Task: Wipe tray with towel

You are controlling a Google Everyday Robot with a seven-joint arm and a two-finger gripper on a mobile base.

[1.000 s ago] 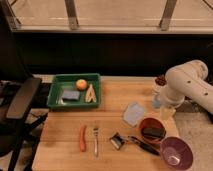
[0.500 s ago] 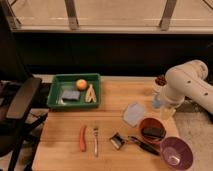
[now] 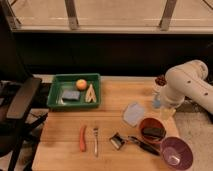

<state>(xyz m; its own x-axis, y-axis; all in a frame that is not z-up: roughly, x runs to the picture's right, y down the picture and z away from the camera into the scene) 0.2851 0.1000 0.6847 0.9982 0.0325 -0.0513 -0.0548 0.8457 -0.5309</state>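
no change over the last second: the gripper (image 3: 158, 101) hangs well above the right side of the counter (image 3: 110, 97), jaws wide, nothing in them. the towel (image 3: 134, 113) lies flat just left of it, untouched. the tray (image 3: 53, 95) is well apart, far left, holding an orange (image 3: 81, 84) and a sponge (image 3: 70, 94). judgement: wiping not begun; the towel grasp comes first.

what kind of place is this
Probably a lab or office mock kitchen: a wooden table with a fork and a green tray, an office chair beside it. The gripper hangs near the table's right edge.
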